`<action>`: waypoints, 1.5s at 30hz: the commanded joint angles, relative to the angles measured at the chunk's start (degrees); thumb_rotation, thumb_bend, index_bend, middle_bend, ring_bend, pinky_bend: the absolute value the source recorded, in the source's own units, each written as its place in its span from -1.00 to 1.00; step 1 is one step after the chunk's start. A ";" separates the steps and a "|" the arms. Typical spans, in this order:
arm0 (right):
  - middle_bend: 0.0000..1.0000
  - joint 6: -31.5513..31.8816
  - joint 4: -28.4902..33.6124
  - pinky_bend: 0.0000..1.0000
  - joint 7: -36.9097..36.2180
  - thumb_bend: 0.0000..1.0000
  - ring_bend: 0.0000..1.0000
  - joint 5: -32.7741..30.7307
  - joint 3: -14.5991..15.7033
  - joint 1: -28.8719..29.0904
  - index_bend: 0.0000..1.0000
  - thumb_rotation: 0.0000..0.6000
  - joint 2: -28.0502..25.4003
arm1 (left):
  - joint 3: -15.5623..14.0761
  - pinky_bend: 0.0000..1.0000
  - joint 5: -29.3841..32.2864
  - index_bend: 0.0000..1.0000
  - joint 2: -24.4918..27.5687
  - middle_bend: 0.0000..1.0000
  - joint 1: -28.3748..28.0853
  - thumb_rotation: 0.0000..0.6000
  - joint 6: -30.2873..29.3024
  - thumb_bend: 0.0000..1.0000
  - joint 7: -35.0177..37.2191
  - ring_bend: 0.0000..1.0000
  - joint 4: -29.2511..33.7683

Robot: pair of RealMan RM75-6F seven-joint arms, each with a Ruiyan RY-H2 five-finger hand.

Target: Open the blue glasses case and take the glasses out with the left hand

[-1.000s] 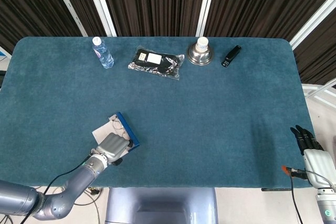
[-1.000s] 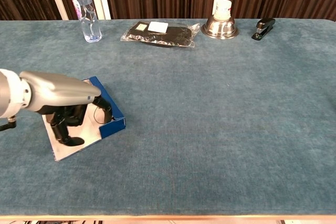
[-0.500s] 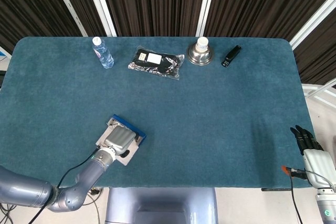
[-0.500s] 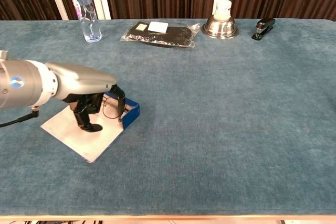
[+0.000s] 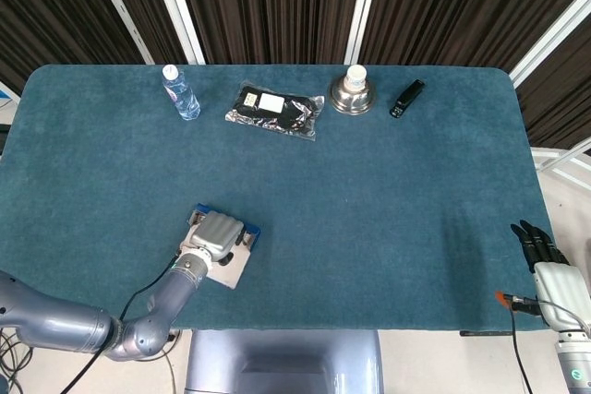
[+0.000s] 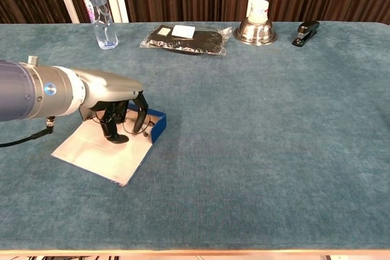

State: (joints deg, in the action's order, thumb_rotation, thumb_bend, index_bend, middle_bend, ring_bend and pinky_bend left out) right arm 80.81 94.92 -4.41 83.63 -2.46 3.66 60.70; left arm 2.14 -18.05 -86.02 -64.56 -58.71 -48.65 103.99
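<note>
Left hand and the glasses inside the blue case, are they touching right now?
Touching. In the chest view the left hand's dark fingers curl down into the open blue case and overlap the thin glasses frame there.

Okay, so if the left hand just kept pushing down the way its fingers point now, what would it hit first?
Most likely the glasses, lying in the open blue glasses case. The left hand has its fingers reaching down into the case. Whether they already touch the frame is unclear.
</note>
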 commanded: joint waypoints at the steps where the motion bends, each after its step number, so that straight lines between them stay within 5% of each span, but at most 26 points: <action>1: -1.00 0.03 0.00 -0.58 0.04 -0.75 -1.00 -0.02 -0.01 -0.01 -1.00 1.00 0.02 | 0.38 0.90 0.37 -0.59 -0.51 1.00 -0.19 1.00 -0.16 -0.33 0.31 0.83 -0.96; 32: -1.00 -0.06 0.15 -0.58 -0.19 -0.75 -1.00 -0.16 -0.05 -0.02 -1.00 1.00 -0.10 | 2.58 0.90 3.60 -0.59 -4.21 1.00 -1.76 1.00 -0.85 -0.33 -0.36 0.83 -7.68; 45: -1.00 0.03 0.13 -0.58 -0.25 -0.75 -1.00 -0.17 -0.06 -0.07 -1.00 1.00 -0.12 | 1.38 0.90 1.79 -0.59 -2.76 1.00 -0.77 1.00 -0.59 -0.33 -0.27 0.83 -5.66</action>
State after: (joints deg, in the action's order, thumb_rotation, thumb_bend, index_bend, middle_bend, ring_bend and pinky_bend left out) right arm 80.84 95.04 -4.66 83.47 -2.52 3.59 60.58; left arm 3.77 -15.98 -89.06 -65.49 -59.23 -48.87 98.04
